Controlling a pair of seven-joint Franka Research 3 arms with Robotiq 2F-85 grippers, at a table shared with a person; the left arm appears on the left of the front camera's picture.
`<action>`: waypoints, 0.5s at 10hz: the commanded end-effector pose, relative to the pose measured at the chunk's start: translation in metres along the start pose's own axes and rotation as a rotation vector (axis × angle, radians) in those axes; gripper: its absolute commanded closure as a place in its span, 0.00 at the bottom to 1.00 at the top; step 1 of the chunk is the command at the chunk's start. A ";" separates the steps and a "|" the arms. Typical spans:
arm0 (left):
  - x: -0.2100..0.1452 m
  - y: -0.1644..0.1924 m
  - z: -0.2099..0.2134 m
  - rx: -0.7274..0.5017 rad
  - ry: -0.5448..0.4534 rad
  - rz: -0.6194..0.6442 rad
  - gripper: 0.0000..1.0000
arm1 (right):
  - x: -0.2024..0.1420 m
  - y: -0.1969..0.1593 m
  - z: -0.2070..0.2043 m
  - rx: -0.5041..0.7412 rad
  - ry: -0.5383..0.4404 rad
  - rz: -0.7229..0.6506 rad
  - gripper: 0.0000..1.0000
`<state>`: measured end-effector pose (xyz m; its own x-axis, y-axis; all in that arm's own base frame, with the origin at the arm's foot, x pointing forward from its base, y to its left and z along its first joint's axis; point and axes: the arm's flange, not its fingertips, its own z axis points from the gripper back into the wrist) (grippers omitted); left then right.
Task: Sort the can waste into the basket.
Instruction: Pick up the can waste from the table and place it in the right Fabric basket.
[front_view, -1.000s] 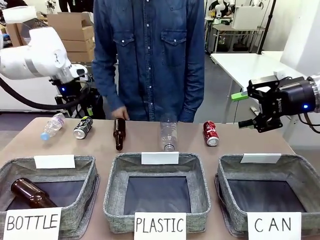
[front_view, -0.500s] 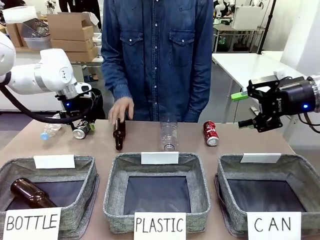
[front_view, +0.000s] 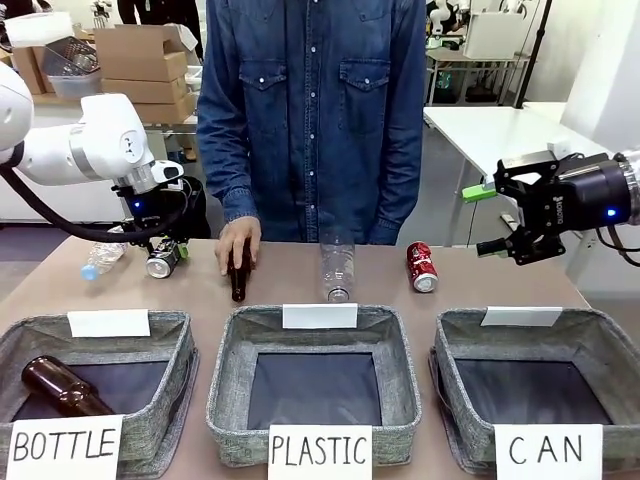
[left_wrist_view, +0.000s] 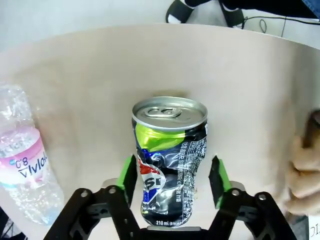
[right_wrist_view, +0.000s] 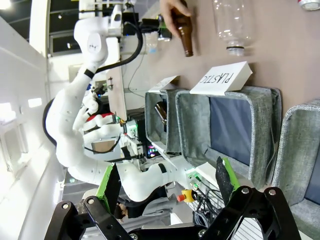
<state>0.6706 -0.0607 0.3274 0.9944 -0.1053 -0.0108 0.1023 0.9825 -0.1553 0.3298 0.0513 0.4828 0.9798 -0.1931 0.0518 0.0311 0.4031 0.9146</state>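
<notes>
The silver and dark can (left_wrist_view: 170, 160) with a blue-red logo lies on the table at the far left, also seen as the can (front_view: 160, 264) under my left arm. My left gripper (left_wrist_view: 172, 175) is shut on it, a green pad against each side. The red can (front_view: 421, 267) lies on the table right of centre, untouched. The grey basket (front_view: 455, 335) labelled "CAN" stands at the front right with nothing in it. My right gripper (front_view: 508, 234) hangs open in the air above the table's right edge, behind that basket, and in its own wrist view the right gripper (right_wrist_view: 167, 185) holds nothing.
A person stands at the far side, one hand (front_view: 238, 243) on a brown bottle (front_view: 238, 285). A clear plastic bottle (front_view: 337, 268) lies mid-table and another plastic bottle (left_wrist_view: 25, 165) beside the held can. The PLASTIC basket (front_view: 230, 345) stands at front centre, and the BOTTLE basket (front_view: 180, 335), holding a brown bottle, at front left.
My left arm came down onto the silver can and its fingers closed on it. The person's hand reached to the brown bottle and laid hold of it. The right arm stayed still.
</notes>
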 end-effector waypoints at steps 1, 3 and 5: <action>0.003 0.000 0.001 0.033 0.003 0.027 1.00 | 0.001 0.004 -0.002 0.027 -0.008 -0.011 0.00; 0.003 -0.001 0.002 0.036 -0.004 0.035 1.00 | 0.001 0.004 -0.002 0.027 -0.008 -0.011 0.00; 0.001 0.002 0.007 0.030 -0.021 0.051 1.00 | 0.001 0.004 -0.002 0.027 -0.008 -0.011 0.00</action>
<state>0.6717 -0.0604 0.3293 0.9963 -0.0863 -0.0059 0.0843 0.9845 -0.1536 0.3298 0.0513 0.4828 0.9798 -0.1931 0.0518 0.0311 0.4031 0.9146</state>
